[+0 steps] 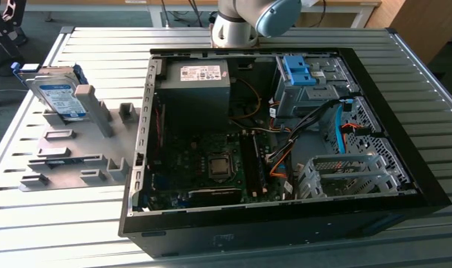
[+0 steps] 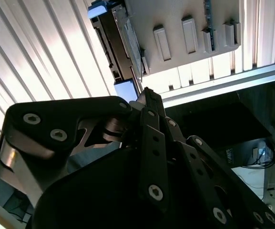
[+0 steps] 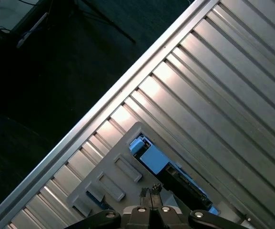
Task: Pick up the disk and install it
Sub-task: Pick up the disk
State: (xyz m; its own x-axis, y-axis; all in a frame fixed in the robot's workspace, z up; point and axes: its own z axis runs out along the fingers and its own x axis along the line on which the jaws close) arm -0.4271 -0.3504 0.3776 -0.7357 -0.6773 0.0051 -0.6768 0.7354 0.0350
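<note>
Disk (image 1: 56,94): upright in grey rack (image 1: 71,166) — on slatted table (image 1: 54,223).
Gripper (image 3: 151,192): closed tight, empty — above the rack.

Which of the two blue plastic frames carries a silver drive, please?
The one on the grey holder plate at the exterior view's left: the disk. The blue bracket inside the computer case shows no drive.

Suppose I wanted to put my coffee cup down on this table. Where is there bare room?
The table is bare in front of the grey holder plate and along its far edge behind the disk. Inside the open computer case it is crowded with cables and a circuit board.
</note>
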